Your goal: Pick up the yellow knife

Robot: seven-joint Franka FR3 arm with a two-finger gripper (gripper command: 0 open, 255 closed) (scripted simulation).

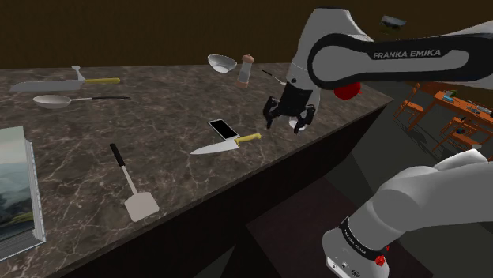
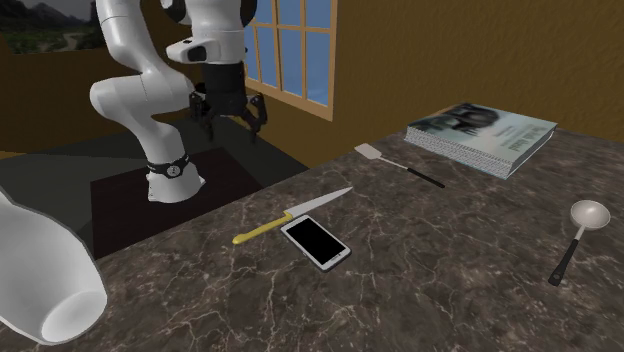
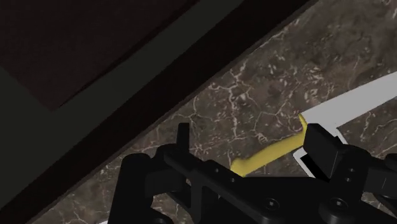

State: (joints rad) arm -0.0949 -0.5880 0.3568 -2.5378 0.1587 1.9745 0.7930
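Observation:
The yellow-handled knife [image 1: 227, 144] lies flat on the dark marble counter [image 1: 158, 118], near its front edge, with its pale blade pointing toward the shoulder view's left. It also lies on the counter in the second exterior view [image 2: 290, 216]. My black gripper [image 1: 287, 120] hangs open above the counter edge, just beyond the handle's end and clear of it. From the wrist camera the yellow handle [image 3: 270, 153] lies on the counter between my spread fingertips [image 3: 321, 147], well below them. Nothing is held by the gripper [image 2: 228, 114].
A black-screened phone [image 1: 223, 128] lies right beside the knife's blade. A spatula [image 1: 130, 185] and a book [image 1: 16, 189] sit further along. At the back are a bowl [image 1: 222, 62], a shaker [image 1: 246, 71], a ladle [image 1: 51, 101] and another yellow-handled knife [image 1: 67, 83].

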